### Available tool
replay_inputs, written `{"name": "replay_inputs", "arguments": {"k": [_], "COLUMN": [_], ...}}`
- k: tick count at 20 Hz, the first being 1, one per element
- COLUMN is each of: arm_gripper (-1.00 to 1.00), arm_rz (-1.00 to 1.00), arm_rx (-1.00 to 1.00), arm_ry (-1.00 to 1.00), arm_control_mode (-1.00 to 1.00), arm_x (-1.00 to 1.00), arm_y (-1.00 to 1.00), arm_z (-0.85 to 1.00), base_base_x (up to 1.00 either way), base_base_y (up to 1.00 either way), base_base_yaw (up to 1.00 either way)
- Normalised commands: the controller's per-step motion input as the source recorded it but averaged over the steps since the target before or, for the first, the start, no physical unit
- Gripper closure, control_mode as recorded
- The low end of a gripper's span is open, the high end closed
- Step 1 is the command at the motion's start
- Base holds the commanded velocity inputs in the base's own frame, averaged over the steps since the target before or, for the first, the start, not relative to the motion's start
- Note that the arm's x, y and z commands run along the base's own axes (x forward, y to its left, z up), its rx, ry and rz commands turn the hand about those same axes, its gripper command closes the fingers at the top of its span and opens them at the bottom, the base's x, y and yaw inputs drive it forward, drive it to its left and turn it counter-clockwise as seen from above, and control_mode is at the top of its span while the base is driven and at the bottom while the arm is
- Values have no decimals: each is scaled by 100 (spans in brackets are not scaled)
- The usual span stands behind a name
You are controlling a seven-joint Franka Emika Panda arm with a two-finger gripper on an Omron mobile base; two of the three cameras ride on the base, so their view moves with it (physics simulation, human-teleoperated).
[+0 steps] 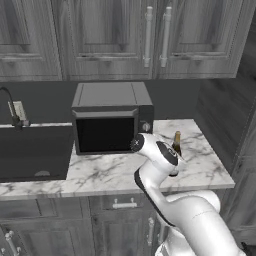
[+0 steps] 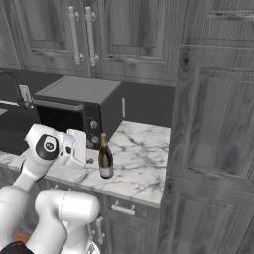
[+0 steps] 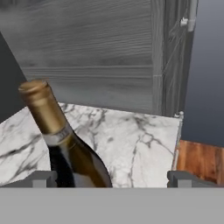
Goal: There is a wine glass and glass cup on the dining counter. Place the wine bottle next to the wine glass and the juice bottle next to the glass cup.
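- Wine bottle [image 2: 104,158] stood upright on the marble bench [image 2: 144,163], centre-left of the right base view, just right of the microwave [image 2: 79,111]. In the left base view you could see only its foil top and some of the dark glass below it, right of centre, behind the arm's wrist.
- Gripper [image 3: 109,178] sat low at the bottom of the hand view, spread wide; both fingertips [image 3: 40,178] showed apart, gripping nothing. The bottle rose between them, nearer the left tip, and I could not tell whether it touched that tip.
- The bottle leaned in the hand view, which I put down to the roll of the hand, since it stood straight in the right base view.
- My reading: you were lined up for a side grasp on the body, below the neck, so it would carry steady.
- Tall cabinet [image 2: 213,124] closed off the right of the bench; it left you little room on that side.
- Sink [image 1: 30,150] and tap lay at the left of the left base view, well apart from the bottle.
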Motion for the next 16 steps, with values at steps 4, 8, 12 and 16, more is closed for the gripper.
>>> {"name": "replay_inputs", "arguments": {"k": [4, 8, 12, 16], "arm_gripper": [-100, -100, -100, -100], "arm_rz": [0, 0, 0, 0], "arm_rx": [0, -1, -1, -1], "arm_ry": [1, 3, 1, 0], "arm_control_mode": [-100, -100, -100, -100], "arm_x": [36, 28, 27, 24], "arm_y": [0, 0, 0, 0], "arm_z": [-11, -14, -14, -11], "base_base_x": [0, 0, 0, 0], "base_base_y": [0, 0, 0, 0], "base_base_yaw": [0, 0, 0, 0]}}
